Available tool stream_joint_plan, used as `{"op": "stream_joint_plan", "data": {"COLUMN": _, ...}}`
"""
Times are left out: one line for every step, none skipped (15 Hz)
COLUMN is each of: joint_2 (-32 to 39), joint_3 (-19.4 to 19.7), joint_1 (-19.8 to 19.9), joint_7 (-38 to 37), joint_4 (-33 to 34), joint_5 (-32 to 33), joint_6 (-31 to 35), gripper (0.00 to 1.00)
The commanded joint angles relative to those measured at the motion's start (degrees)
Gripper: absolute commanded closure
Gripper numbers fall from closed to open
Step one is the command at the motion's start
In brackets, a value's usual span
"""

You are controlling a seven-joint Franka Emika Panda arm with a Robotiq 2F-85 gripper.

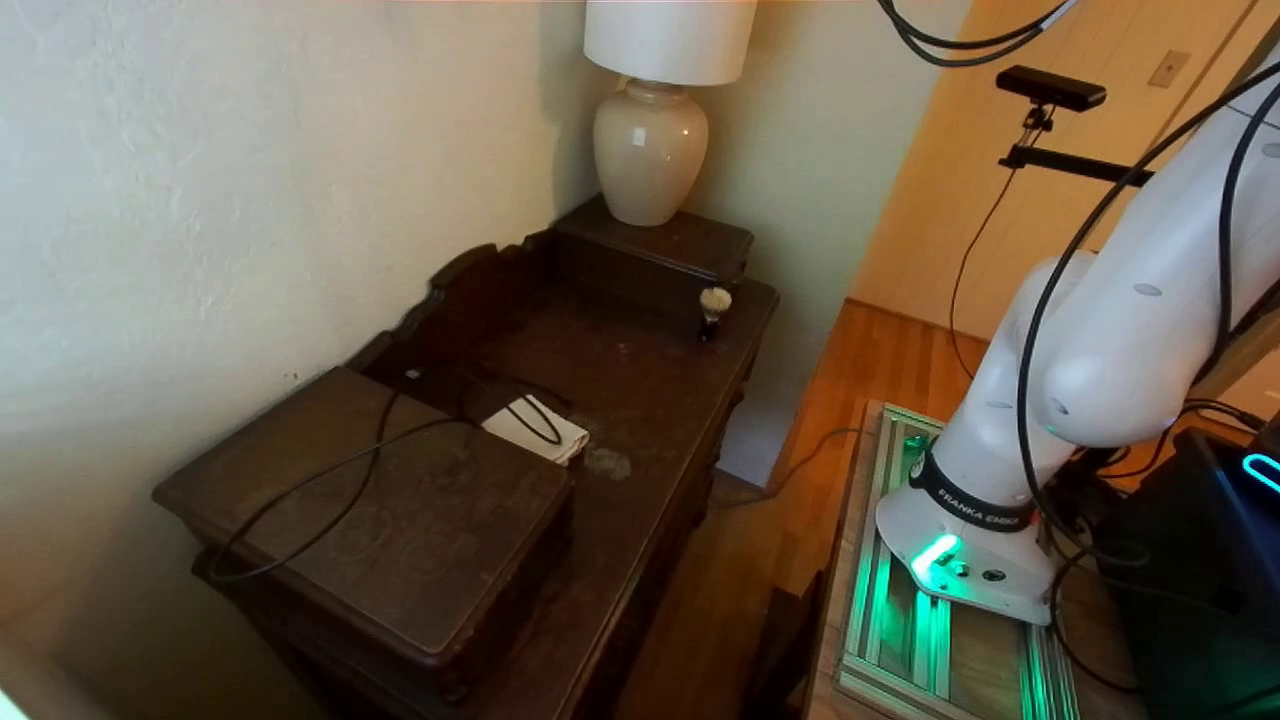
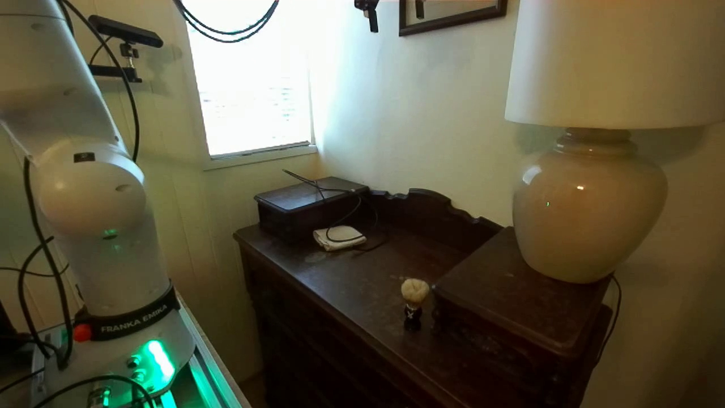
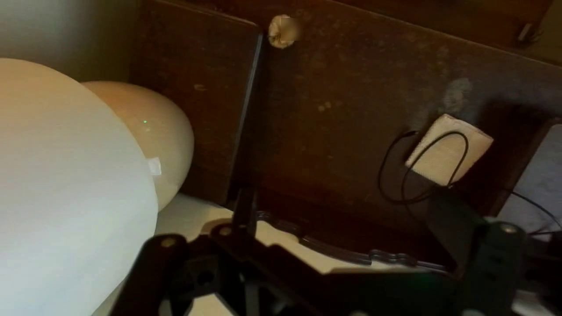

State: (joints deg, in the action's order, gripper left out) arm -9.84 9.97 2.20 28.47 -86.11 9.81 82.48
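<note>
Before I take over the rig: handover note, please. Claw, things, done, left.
Claw: open, empty, up clear of the dresser.
Brush: upright on the dresser, beside the raised box under the lamp.
Cloth: folded, by the box at the opposite end, cable looped over it.
Done: no pickup shows.
Left: any grip on brush or cloth.
Mind the lamp: large in the wrist view, so probably close.

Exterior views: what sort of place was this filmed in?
Most likely a room in a home, perhaps a bedroom, though no bed shows. The signs are the wooden dresser, the lamp standing on its raised end, and what looks like a shaving brush upright on the lower top.
</note>
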Motion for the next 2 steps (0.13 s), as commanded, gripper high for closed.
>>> {"op": "stream_joint_plan", "data": {"joint_2": 0.29, "joint_3": -0.64, "joint_1": 0.82, "joint_7": 0.15, "joint_4": 0.26, "joint_5": -0.17, "joint_6": -0.12, "gripper": 0.0}}
{"op": "stream_joint_plan", "data": {"joint_2": 0.39, "joint_3": -0.56, "joint_1": 0.94, "joint_7": 0.19, "joint_4": 0.1, "joint_5": -0.16, "joint_6": 0.04, "gripper": 0.0}}
